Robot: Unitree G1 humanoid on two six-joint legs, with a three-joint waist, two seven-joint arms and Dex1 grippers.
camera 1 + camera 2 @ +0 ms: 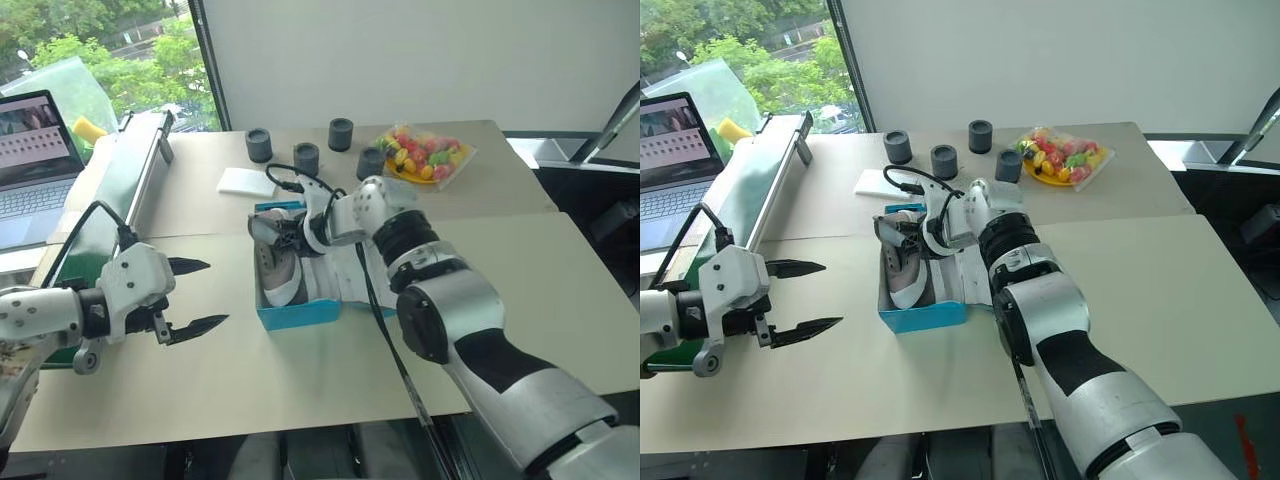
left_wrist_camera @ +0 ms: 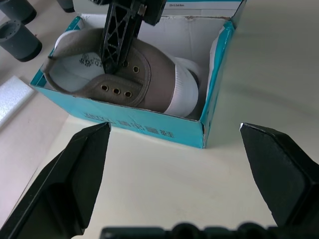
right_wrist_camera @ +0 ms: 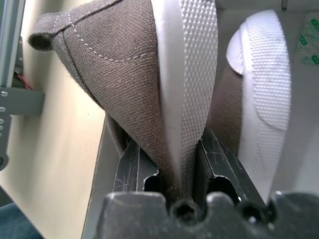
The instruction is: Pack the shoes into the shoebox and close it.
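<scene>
Shoebox: the bright-blue shoebox (image 1: 298,314) stood open near the middle of the pale table (image 1: 520,270), its white inside showing. Its lid seemed to lie back on the side under the right arm, though the arm hid most of it.

Shoes: one grey-brown shoe (image 2: 144,82) with a white rubber sole lay on its side inside the shoebox. The second shoe (image 3: 129,64) was held over the box's far end, sole edge gripped, partly down into the box beside the first.

Right gripper: the right gripper (image 3: 172,164) was pinching the second shoe, its two black fingers (image 3: 130,167) pressed against the canvas side and the textured white sole. It reached into the shoebox from above, pointing down and toward the robot's left.

Left gripper: the left gripper (image 1: 192,296) hung above the table to the left of the shoebox, well apart from it, fingers spread wide and holding nothing. It pointed toward the box's long blue side.

Far edge of the table: four dark grey cylinders (image 1: 306,158) stood in a loose row beyond the shoebox, with a flat white pad (image 1: 247,181) just beside the box's far corner.

Fruit: a clear bag of coloured toy fruit (image 1: 424,156) lay to the right of the cylinders.

Left side: a long green and silver case (image 1: 125,185) lay along the table's left edge, and an open laptop (image 1: 35,165) sat beyond it.
</scene>
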